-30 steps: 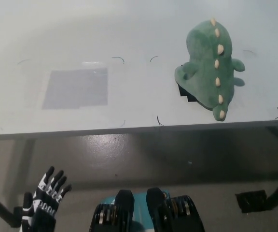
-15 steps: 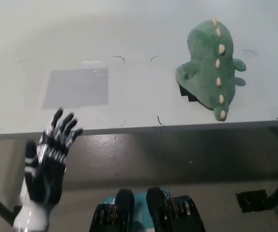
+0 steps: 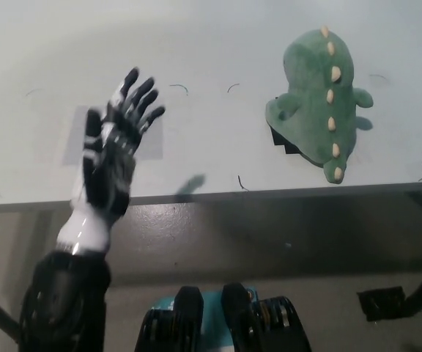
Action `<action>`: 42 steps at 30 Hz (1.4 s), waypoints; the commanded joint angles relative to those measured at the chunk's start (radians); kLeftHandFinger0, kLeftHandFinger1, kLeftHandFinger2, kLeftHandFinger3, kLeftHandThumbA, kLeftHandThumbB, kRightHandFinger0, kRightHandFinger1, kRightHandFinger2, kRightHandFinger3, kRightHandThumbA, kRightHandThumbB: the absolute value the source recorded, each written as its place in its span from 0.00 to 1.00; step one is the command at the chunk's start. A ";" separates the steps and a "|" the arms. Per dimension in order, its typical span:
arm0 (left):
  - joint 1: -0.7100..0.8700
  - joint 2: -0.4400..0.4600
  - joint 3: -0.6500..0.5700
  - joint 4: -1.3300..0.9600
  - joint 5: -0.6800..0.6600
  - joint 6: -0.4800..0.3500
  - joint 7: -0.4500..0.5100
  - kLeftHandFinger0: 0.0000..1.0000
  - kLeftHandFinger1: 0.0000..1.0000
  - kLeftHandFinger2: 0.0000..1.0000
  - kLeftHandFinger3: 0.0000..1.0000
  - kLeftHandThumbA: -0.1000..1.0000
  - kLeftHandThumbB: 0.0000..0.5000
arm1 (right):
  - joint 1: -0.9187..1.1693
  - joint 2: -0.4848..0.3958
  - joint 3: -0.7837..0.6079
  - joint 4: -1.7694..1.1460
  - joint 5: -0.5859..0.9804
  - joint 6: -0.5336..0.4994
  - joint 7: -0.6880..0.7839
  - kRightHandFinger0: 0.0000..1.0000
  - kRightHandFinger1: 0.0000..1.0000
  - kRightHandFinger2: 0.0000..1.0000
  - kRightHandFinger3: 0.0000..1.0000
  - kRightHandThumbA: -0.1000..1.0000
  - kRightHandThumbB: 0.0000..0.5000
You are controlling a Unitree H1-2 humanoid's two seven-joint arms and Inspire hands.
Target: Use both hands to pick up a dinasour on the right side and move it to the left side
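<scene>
A green plush dinosaur (image 3: 319,103) with cream spikes down its back lies on the right part of the pale table (image 3: 218,44), over a small black piece at its left side. My left hand (image 3: 113,158) is raised over the table's left part, palm showing, fingers spread and empty. It is well to the left of the dinosaur and covers part of a grey square patch (image 3: 75,136). My right hand is out of view.
The table's front edge (image 3: 211,196) runs across the picture's middle, with dark floor below it. Thin black corner marks (image 3: 240,182) are drawn on the tabletop. A table leg and a dark block (image 3: 381,302) show at the lower right.
My left hand has risen from below the table's front edge up and forward over the grey patch. The dinosaur has not moved.
</scene>
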 commanded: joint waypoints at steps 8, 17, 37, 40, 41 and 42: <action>-0.195 -0.037 -0.003 0.219 0.009 -0.037 0.006 0.98 1.00 1.00 1.00 1.00 0.59 | -0.156 -0.010 0.003 0.076 -0.083 0.047 -0.051 1.00 1.00 1.00 1.00 0.94 0.66; -0.336 -0.059 -0.004 0.404 0.013 -0.049 -0.011 1.00 1.00 1.00 1.00 1.00 0.66 | -0.286 0.006 0.020 0.179 -0.119 0.057 -0.073 1.00 1.00 1.00 1.00 0.89 0.57; -0.616 -0.104 -0.020 0.859 0.092 -0.098 0.034 1.00 1.00 1.00 1.00 1.00 0.45 | -0.501 0.010 0.071 0.574 -0.210 0.004 -0.078 1.00 1.00 1.00 1.00 1.00 0.19; -0.652 -0.115 -0.004 0.954 0.082 -0.110 0.048 1.00 1.00 1.00 1.00 1.00 0.49 | -0.520 0.013 0.080 0.638 -0.217 -0.009 -0.069 1.00 1.00 1.00 1.00 1.00 0.18; -0.656 -0.117 -0.002 0.969 0.081 -0.116 0.047 1.00 1.00 1.00 1.00 1.00 0.49 | -0.522 0.015 0.079 0.648 -0.215 -0.011 -0.068 1.00 1.00 1.00 1.00 1.00 0.17; -0.665 -0.123 0.005 0.998 0.077 -0.121 0.056 1.00 1.00 1.00 1.00 1.00 0.54 | -0.521 0.016 0.081 0.652 -0.212 -0.002 -0.065 1.00 1.00 1.00 1.00 1.00 0.16</action>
